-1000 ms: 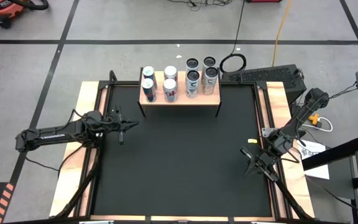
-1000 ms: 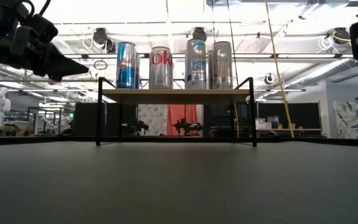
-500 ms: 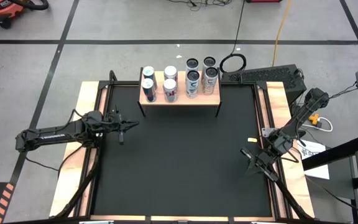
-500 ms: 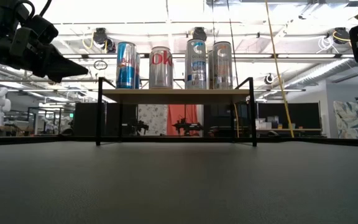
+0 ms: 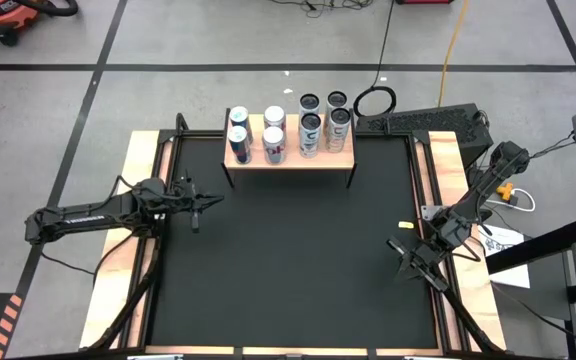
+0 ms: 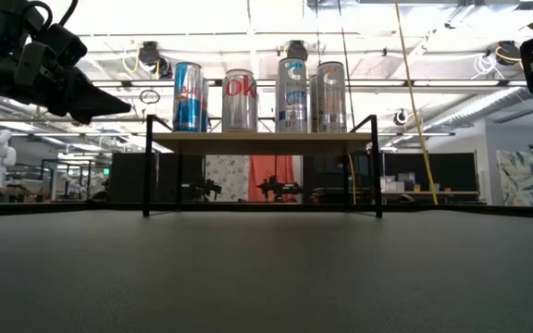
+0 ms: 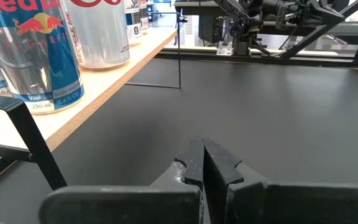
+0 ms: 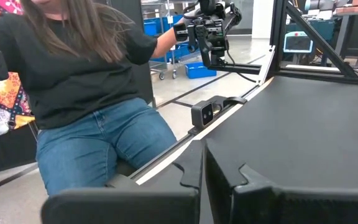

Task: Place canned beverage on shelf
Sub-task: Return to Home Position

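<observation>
Overhead camera looks straight down, low camera faces level across; both share the shelf [image 6: 262,141]

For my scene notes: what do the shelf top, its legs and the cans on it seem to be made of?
The shelf top looks like pale wood or wood laminate, matte, by its light even colour. Its legs seem thin black metal, probably painted. The cans look like aluminium, glossy: their silver sides show bright reflections.
</observation>
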You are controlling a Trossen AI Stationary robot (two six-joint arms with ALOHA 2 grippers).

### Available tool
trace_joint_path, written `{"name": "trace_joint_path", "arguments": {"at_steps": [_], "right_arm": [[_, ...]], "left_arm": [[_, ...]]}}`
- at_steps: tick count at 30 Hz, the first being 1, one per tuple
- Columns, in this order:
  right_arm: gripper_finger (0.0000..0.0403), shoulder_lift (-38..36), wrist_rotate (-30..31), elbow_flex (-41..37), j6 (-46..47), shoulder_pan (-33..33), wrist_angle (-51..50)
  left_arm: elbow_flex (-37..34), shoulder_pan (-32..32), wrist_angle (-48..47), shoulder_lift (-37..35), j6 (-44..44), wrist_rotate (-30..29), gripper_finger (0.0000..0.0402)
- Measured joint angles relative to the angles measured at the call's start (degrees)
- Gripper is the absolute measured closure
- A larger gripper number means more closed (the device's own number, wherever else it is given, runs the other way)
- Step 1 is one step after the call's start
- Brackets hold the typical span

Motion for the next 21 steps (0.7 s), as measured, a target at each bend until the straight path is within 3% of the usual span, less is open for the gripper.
{"name": "trace_joint_path", "arguments": {"at_steps": [9, 21], "right_arm": [[0.0403, -1.0, 0.0, 0.0, 0.0, 0.0, -0.1], [0.0403, -9.7, 0.0, 0.0, 0.0, 0.0, 0.0]], "left_arm": [[0.0, 0.0, 0.0, 0.0, 0.0, 0.0, 0.0401], [0.0, 0.0, 0.0, -5.1, 0.0, 0.0, 0.0401]]}}
